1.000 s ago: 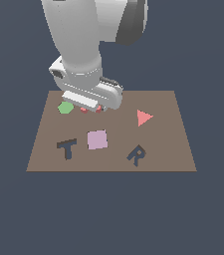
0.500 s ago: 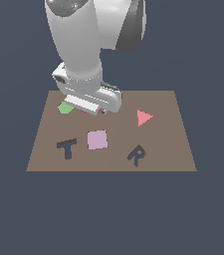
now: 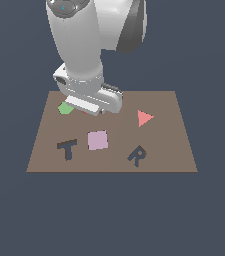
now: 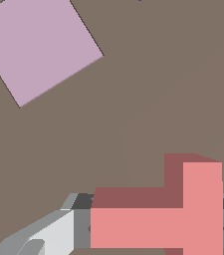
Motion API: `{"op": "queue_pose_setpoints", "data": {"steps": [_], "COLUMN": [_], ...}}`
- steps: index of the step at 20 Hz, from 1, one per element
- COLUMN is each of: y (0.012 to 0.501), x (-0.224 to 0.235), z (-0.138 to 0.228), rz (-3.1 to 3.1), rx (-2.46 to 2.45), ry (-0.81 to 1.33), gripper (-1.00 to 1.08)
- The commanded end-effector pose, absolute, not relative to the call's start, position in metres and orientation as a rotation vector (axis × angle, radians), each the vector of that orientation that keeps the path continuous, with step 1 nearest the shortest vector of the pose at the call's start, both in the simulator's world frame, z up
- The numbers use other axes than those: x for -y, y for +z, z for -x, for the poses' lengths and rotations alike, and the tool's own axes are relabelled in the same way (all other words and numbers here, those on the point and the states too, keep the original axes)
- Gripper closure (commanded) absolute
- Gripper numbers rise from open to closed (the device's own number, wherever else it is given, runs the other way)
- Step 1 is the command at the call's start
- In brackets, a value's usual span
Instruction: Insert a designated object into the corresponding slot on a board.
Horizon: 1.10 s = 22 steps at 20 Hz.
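Jaws: the gripper (image 4: 156,234) squeezes the red T block (image 4: 183,214).
Risk: block could twist and miss the T slot (image 3: 67,148), near left.

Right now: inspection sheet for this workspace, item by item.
Surface: brown board lying flat.
Job's things: red T block between the fingers in the wrist view; T slot empty, near the board's edge on the exterior view's left.
Clutter: pink square, red triangle, green shape partly hidden by the arm, R recess.
Grippers: gripper shut on the T block.
Cables: nothing seen.
Surroundings: plain dark backdrop, nothing seen.
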<state>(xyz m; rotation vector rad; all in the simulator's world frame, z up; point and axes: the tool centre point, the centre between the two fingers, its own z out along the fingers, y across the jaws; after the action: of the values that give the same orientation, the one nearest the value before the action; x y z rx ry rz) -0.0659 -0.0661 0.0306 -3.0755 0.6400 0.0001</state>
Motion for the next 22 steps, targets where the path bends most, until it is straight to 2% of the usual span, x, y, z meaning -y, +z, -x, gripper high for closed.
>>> {"op": "queue_pose_setpoints", "data": {"steps": [1, 12, 22], "y": [0.03, 0.032, 0.034], "x": [0.067, 0.065, 0.069], "z": [0.066, 0.055, 0.015], "rz": [3.076, 3.055, 2.963], "rx": [-0.641, -0.728, -1.041], "ry": [0.001, -0.001, -0.001], "gripper": [1.08, 1.08, 1.08]}}
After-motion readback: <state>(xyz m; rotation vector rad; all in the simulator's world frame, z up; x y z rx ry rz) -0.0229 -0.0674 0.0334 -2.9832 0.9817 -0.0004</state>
